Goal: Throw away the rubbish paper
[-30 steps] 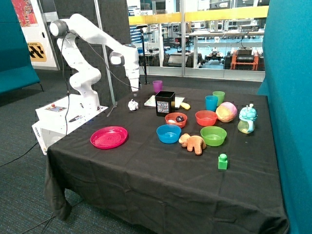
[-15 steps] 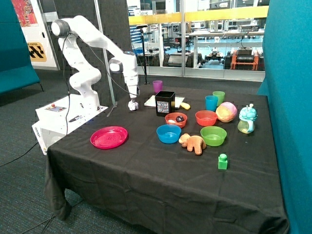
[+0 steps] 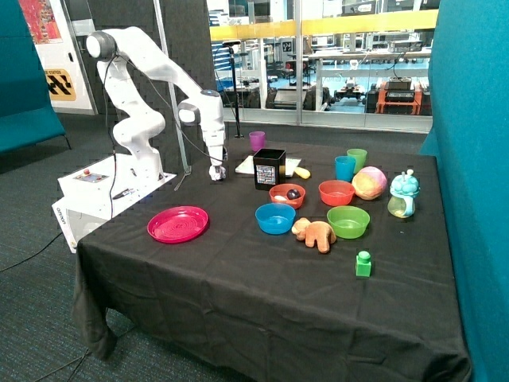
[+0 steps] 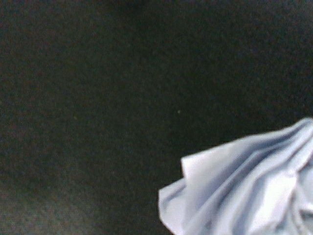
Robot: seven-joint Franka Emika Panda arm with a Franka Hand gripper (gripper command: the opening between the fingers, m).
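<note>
One crumpled ball of white rubbish paper [image 4: 244,191] lies on the black tablecloth and fills one corner of the wrist view, very close to the camera. In the outside view my gripper [image 3: 215,172] is down at the table's far edge, right at the spot where that ball lies, and mostly hides it. It stands between the robot's base and the black box [image 3: 270,169]. I see no second paper ball in either view.
A flat white sheet [image 3: 246,165] lies behind the black box. Further along stand a purple cup [image 3: 257,141], red [image 3: 287,196], blue [image 3: 275,219] and green [image 3: 348,222] bowls, and a pink plate [image 3: 178,224] near the table's edge.
The arm has lowered and swung slightly towards its base, bringing the gripper from above the paper ball down onto it at table level.
</note>
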